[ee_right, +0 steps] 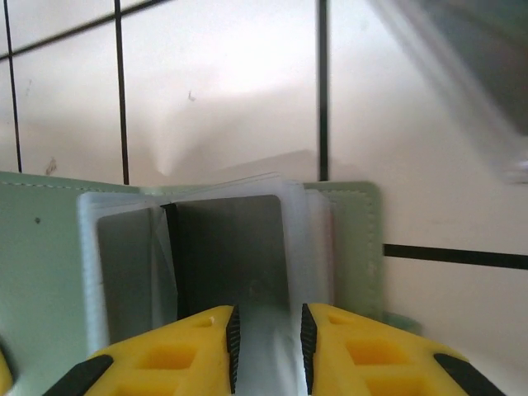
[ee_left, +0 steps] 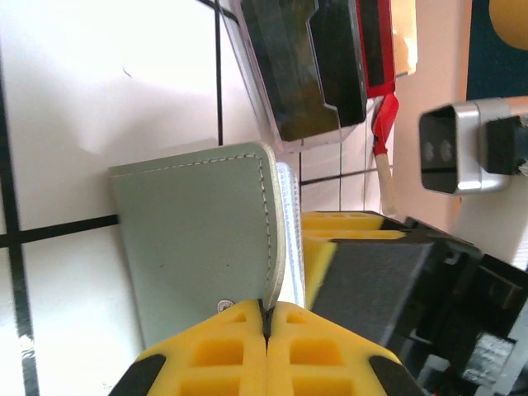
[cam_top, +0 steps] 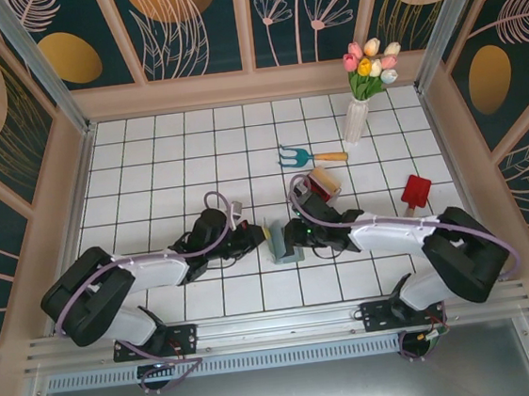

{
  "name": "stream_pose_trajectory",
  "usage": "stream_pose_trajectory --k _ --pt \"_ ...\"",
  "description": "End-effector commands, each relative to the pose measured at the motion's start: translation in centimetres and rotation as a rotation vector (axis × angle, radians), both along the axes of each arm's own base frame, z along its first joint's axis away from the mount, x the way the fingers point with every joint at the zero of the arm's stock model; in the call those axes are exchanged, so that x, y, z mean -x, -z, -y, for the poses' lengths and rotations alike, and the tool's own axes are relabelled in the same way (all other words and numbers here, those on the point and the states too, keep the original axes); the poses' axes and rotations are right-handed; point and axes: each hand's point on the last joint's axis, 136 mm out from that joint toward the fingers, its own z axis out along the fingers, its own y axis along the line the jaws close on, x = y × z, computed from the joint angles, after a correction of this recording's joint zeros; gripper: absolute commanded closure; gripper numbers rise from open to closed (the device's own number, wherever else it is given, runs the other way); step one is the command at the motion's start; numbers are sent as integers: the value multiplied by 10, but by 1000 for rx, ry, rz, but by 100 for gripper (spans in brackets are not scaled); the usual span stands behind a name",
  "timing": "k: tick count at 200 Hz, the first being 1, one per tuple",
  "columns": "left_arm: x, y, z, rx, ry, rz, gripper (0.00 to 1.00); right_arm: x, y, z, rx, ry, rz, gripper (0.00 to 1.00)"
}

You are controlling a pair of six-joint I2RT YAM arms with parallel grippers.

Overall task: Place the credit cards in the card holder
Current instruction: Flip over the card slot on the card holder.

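The card holder lies open at the table's centre, its spine running near to far, between both arms. The left gripper, pressed together, pinches its green cover. The right gripper, jaws slightly apart, straddles the clear sleeves, one holding a dark card. More credit cards sit in a tray just beyond, far-right, nearest the right arm. The shovel, rake and vase stand well clear.
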Motion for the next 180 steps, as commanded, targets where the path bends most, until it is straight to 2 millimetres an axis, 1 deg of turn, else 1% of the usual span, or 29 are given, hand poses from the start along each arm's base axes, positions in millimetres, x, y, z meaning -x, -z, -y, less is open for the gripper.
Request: stream_pose_trajectory --k 1,21,29,41,58,84,97,108,125,158,180 --pt "2 12 -16 -100 -33 12 100 -1 -4 21 31 66 10 70" --pt "2 15 -22 -152 -34 23 100 -2 -16 20 4 68 33 68" --pt "2 15 -24 -161 -39 25 100 -3 -22 15 -26 51 46 67" --pt "1 18 -30 -193 -58 23 100 -2 -25 7 -62 28 45 67" --pt "1 27 -41 -250 -87 16 100 -1 -22 3 -69 19 28 66" --pt "4 42 -54 -356 -81 3 100 1 -13 -3 -73 -4 -8 66" --pt "6 49 -57 -386 -74 -2 100 1 -10 -3 -52 -5 -21 66" --pt "7 52 -59 -397 -67 -5 100 -2 -9 -1 -35 4 -17 66" --pt "8 55 -59 -403 -60 -6 99 -1 -9 -6 -48 -14 -22 66" --pt "7 52 -53 -378 -52 -1 98 4 -1 -21 -70 -81 -67 68" --pt "7 53 -51 -373 -47 -6 98 2 4 -22 -45 -73 -61 70"
